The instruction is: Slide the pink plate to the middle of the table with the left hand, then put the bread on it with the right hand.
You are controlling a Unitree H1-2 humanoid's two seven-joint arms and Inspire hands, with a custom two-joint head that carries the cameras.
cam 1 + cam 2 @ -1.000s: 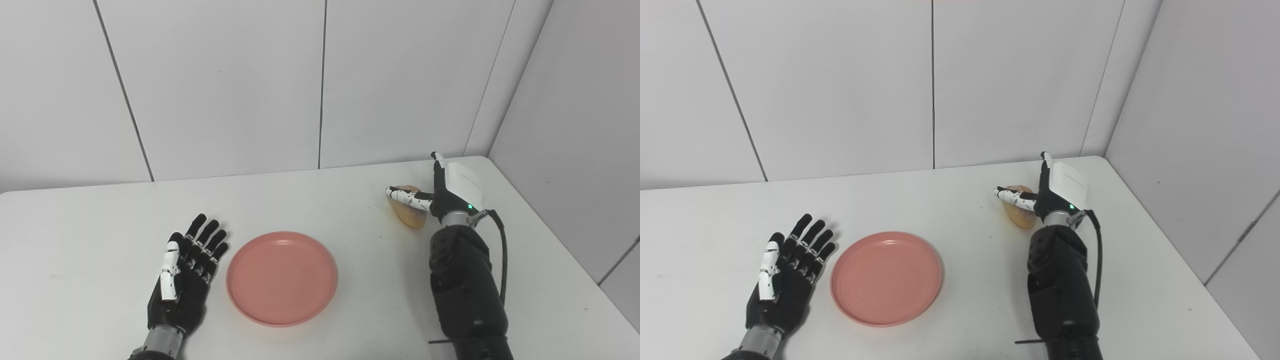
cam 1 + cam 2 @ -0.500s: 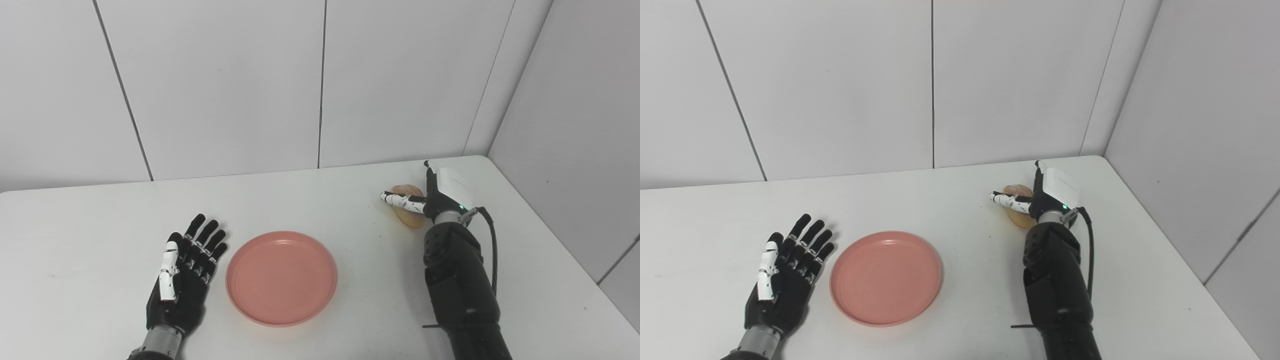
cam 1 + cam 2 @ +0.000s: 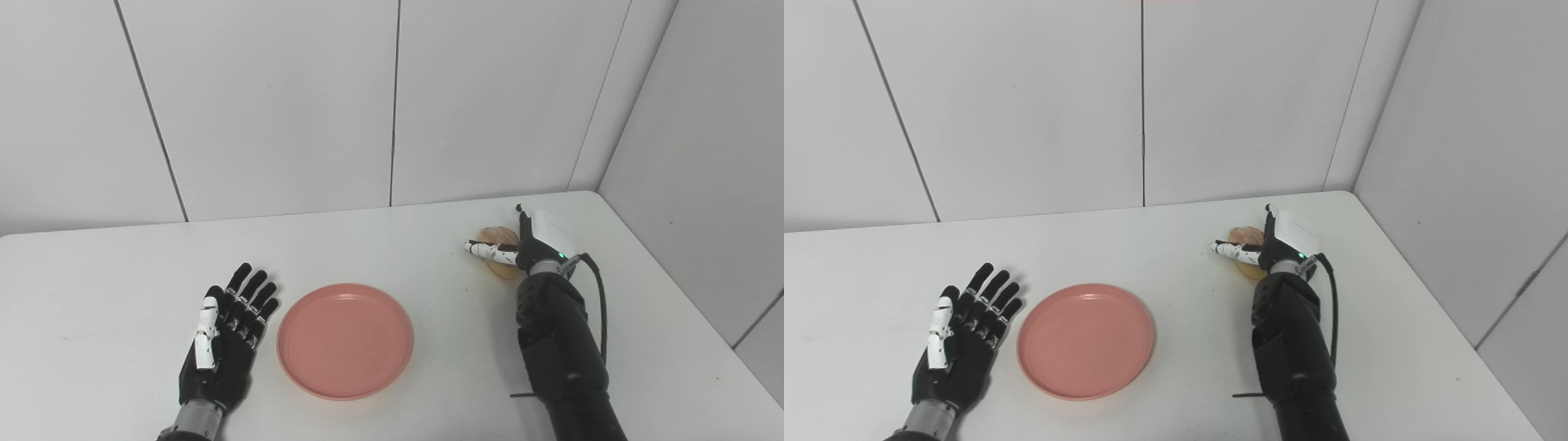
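Plate [image 3: 345,340] sits mid-bench. Left robot hand [image 3: 225,343] lies beside it, fingers spread, holding nothing. Right robot hand [image 3: 531,244] covers the bread [image 3: 495,236] at far right; we cannot tell its closure. We'd wrap around fully before lifting.

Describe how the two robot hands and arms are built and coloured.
The left robot hand is black with a white thumb and a silver wrist ring. The right robot hand has a white back plate, a small green light, a white black-flecked thumb and a silver wrist. Its forearm is bulky glossy black, with a black cable looping beside it.
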